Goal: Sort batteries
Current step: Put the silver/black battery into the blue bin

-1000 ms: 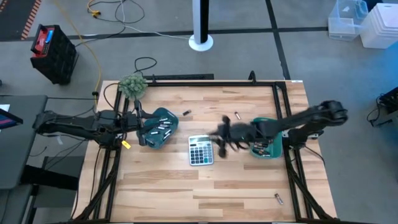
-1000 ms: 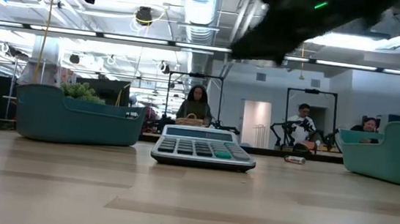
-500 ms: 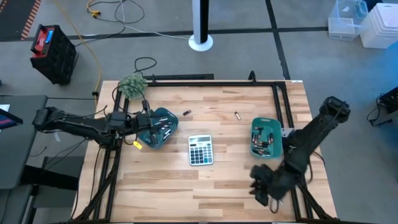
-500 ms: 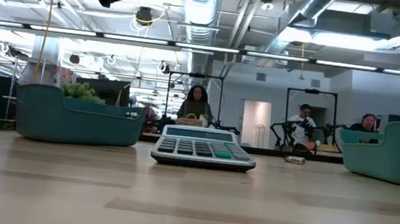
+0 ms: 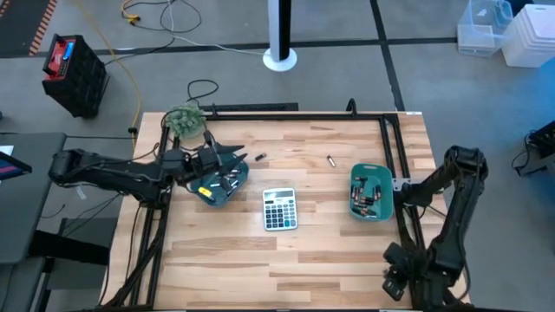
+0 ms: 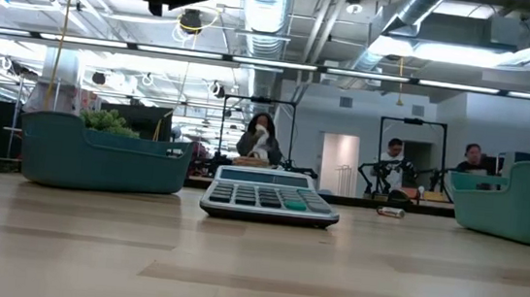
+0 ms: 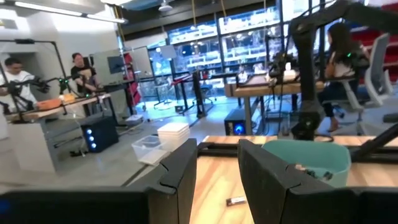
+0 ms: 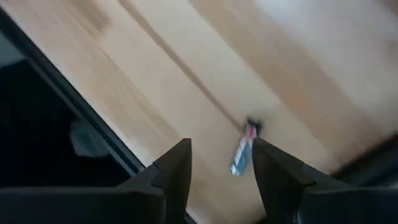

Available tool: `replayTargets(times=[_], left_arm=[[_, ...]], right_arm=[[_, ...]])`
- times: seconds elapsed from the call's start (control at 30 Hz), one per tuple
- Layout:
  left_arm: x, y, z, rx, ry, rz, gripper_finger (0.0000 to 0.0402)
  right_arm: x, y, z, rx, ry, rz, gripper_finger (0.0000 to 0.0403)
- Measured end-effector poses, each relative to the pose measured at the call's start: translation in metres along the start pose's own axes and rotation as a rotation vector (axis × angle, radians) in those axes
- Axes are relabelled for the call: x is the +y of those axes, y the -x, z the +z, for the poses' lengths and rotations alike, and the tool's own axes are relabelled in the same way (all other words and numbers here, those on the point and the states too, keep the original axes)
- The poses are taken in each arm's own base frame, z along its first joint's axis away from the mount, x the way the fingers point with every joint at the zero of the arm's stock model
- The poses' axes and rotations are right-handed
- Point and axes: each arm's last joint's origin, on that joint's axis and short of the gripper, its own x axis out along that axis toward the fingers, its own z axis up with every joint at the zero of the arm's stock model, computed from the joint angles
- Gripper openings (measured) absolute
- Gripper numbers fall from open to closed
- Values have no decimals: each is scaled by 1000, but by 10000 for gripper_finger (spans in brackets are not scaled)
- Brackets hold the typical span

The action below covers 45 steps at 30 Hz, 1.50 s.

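A small battery (image 8: 241, 152) lies on the wood by the table's near right corner. My right gripper (image 8: 221, 155) hangs open over it, pointing steeply down, and touches nothing; the high view shows this gripper (image 5: 395, 277) at that corner. My left gripper (image 7: 217, 180) is open with nothing between its fingers, pointing about level toward the table's right over the left teal tray (image 5: 221, 180), which holds batteries. The right teal tray (image 5: 371, 192) also holds batteries. Two loose batteries (image 5: 259, 157) (image 5: 330, 160) lie on the far half of the table.
A grey calculator (image 5: 279, 209) sits mid-table between the trays. A small green plant (image 5: 185, 119) stands at the far left corner. Black frame rails (image 5: 403, 156) run along the table's sides. In the low view, people sit at desks beyond the table.
My right gripper has swung from mid-table beside the calculator to the near right corner and has tipped to point steeply down. My left gripper has moved toward the table's right edge, out over the left tray.
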Motion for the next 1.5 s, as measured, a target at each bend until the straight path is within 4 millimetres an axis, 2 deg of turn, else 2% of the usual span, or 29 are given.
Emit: replayTargets(times=[0.07, 0.27, 0.57, 0.77, 1.13, 1.27, 1.5], left_arm=[[0, -5, -3, 19, -19, 7, 111], [2, -21, -11, 63, -51, 27, 111], [1, -38, -22, 113, -76, -4, 111], [1, -40, -22, 117, -76, -1, 111], [1, -40, -23, 120, -68, -1, 111], [1, -40, -23, 120, -56, -1, 111], [1, -40, -23, 120, -39, 0, 111]], right_arm=[[1, -6, -4, 32, -5, -37, 192], [2, -26, 1, 32, -30, -185, 228], [5, -41, -5, 50, -1, -247, 234], [8, -43, -9, 57, 28, -271, 234], [18, -43, -7, 207, 180, -289, 234], [14, -42, -9, 226, 266, -314, 235], [11, -41, -14, 207, 287, -313, 249]])
